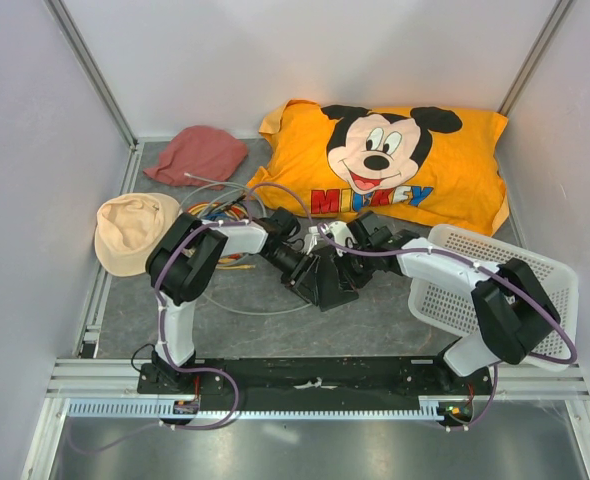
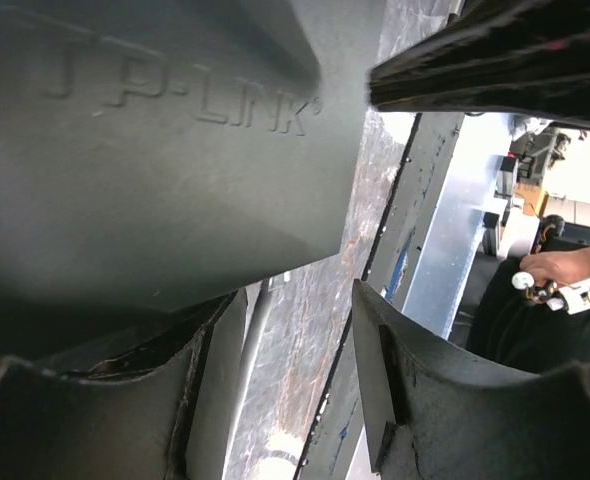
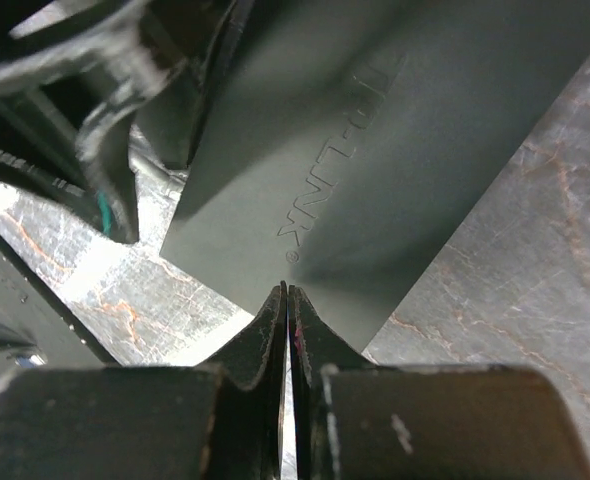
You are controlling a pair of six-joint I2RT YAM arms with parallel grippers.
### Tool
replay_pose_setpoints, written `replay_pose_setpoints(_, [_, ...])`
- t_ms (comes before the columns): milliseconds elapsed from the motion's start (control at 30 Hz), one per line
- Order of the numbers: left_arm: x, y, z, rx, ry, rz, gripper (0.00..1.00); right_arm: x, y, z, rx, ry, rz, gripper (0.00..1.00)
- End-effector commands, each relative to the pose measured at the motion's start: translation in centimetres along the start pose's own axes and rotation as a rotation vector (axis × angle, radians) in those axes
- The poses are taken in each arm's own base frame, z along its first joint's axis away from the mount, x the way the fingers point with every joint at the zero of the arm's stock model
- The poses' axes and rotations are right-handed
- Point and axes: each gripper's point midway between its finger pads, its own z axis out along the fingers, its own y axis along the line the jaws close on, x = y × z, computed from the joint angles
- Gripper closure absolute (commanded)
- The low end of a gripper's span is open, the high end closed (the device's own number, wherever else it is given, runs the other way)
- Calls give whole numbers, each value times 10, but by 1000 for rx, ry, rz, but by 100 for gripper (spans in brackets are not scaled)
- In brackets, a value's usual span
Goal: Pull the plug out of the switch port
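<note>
The switch is a flat matte black box marked TP-LINK, lying on the grey table between my two arms. In the left wrist view the switch fills the upper left. My left gripper is open beside its edge, with a thin grey cable showing between the fingers. My left gripper sits at the switch's left side. My right gripper is shut with nothing in it, its tips resting on the switch's top face. My right gripper comes in from the right. The plug and the port are hidden.
An orange Mickey pillow lies at the back. A white mesh basket stands at the right. A beige hat, a red cloth and a bundle of coloured cables lie at the left.
</note>
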Motion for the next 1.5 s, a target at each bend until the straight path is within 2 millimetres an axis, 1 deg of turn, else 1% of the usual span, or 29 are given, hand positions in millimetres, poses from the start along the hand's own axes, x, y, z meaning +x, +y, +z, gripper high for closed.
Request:
replay_pose_setpoints(0, [1, 9, 10, -20, 15, -7, 46, 0, 1, 8, 0, -16, 74, 92])
replay_pose_setpoints(200, [4, 10, 11, -21, 20, 8, 47, 0, 0, 8, 3, -23, 74, 92])
replay_pose_setpoints(467, [11, 12, 13, -20, 39, 30, 49, 0, 0, 7, 8, -35, 72, 90])
replay_pose_setpoints(700, [7, 10, 11, -32, 30, 42, 50, 2, -2, 12, 6, -22, 72, 89])
replay_pose_setpoints(1000, [9, 19, 11, -79, 46, 34, 50, 4, -5, 14, 19, -36, 65, 88])
replay_pose_setpoints(1133, [11, 18, 12, -73, 48, 31, 50, 3, -6, 13, 28, -49, 61, 89])
replay_pose_setpoints(1267, [10, 14, 10, -62, 45, 42, 50, 3, -5, 12, 26, -53, 59, 88])
replay_pose_setpoints(1300, [8, 11, 7, -66, 34, 59, 51, 3, -6, 12, 27, -55, 60, 88])
replay_pose_setpoints(1333, [9, 12, 6, -77, 32, 57, 50, 3, -5, 12, 26, -55, 59, 88])
replay_pose_setpoints(1467, [7, 19, -3, -161, -6, 47, 48, 5, -6, 14, 25, -50, 60, 88])
